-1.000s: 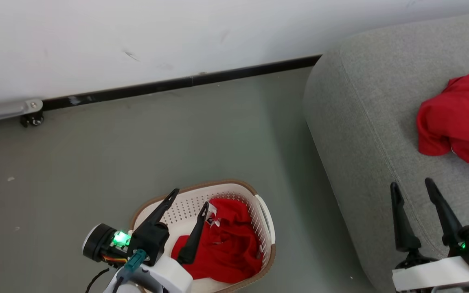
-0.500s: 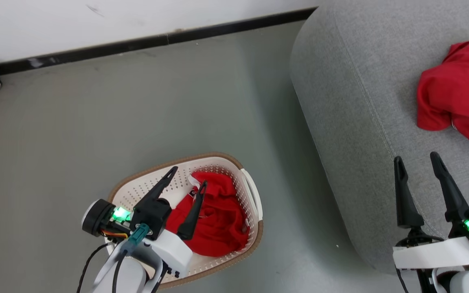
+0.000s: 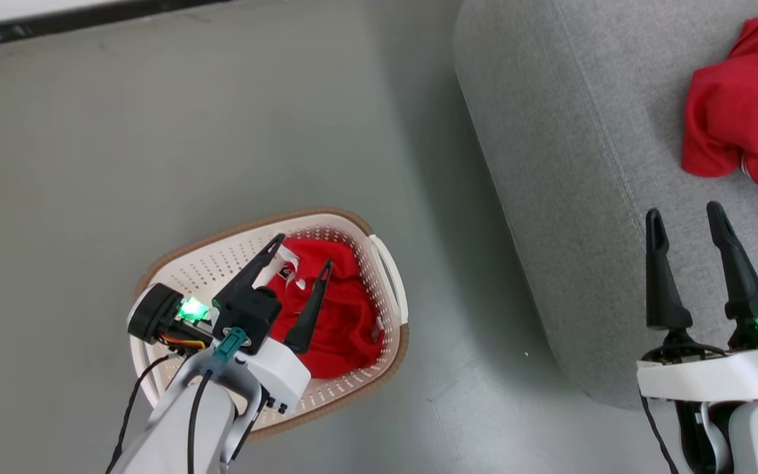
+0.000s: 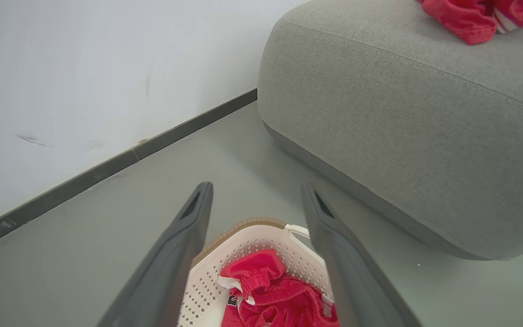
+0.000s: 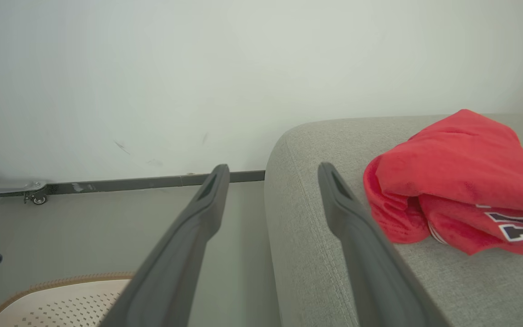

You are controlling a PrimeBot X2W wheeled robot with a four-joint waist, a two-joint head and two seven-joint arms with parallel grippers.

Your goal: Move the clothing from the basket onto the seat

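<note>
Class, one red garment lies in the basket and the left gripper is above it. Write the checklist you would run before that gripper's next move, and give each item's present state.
1. Left gripper open: ok, its jaws are spread wide.
2. Left gripper above the basket: ok.
3. Garment uncovered: ok, it lies on the basket's seat side.
4. Gap between fingers and garment: cannot tell.
5. Free room on the seat: ok, there is bare fabric beside the jersey.
6. Right gripper out of the way: ok, it is open and empty over the seat.
</note>
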